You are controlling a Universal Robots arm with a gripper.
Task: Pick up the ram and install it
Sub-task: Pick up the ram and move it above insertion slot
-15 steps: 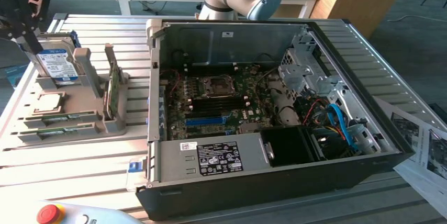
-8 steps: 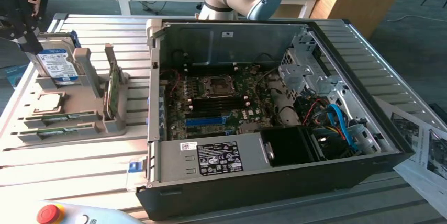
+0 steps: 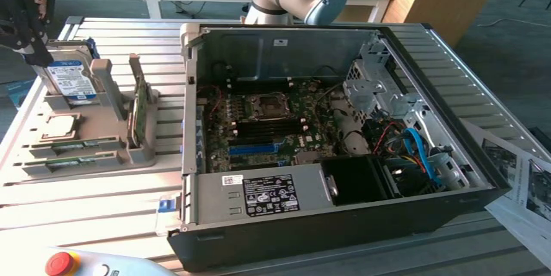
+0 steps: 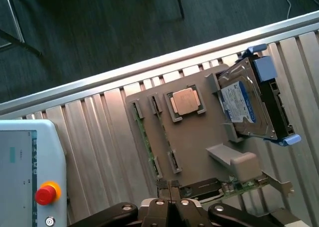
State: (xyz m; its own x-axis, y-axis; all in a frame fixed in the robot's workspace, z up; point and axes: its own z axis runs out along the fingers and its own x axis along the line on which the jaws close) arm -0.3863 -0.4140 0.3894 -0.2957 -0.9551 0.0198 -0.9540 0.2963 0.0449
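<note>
Finding on position: you will see the ram point(image 4: 146, 142), a long, narrow green circuit-board stick, standing on edge in the outermost slot of the grey moulded parts tray point(image 4: 199, 137). Its long axis runs along the tray's outer edge. The tray rests on the slatted metal table point(image 4: 99, 132), at the exterior view's left of the open black computer case point(image 3: 362, 224), so the stick is not yet installed. A second slot lies just beside the first; whether it also holds a stick is hard to judge, though the exterior view suggests it may. Finding on the tool: the dark two-fingered gripper point(image 4: 172, 187) is fully closed, its fingertips pressed together with nothing between them. It touches nothing. In the exterior view it hangs raised above the tray, over the end where the silver hard drive with the blue-and-white label point(image 4: 244, 105) leans in its cradle. The ram therefore lies below the tool and off to one side. In the wrist view one end of the stick sits near the fingertips, and the rest runs away from them (note that the stick's thin faces, not its ends, are what the jaws would have to straddle).
</note>
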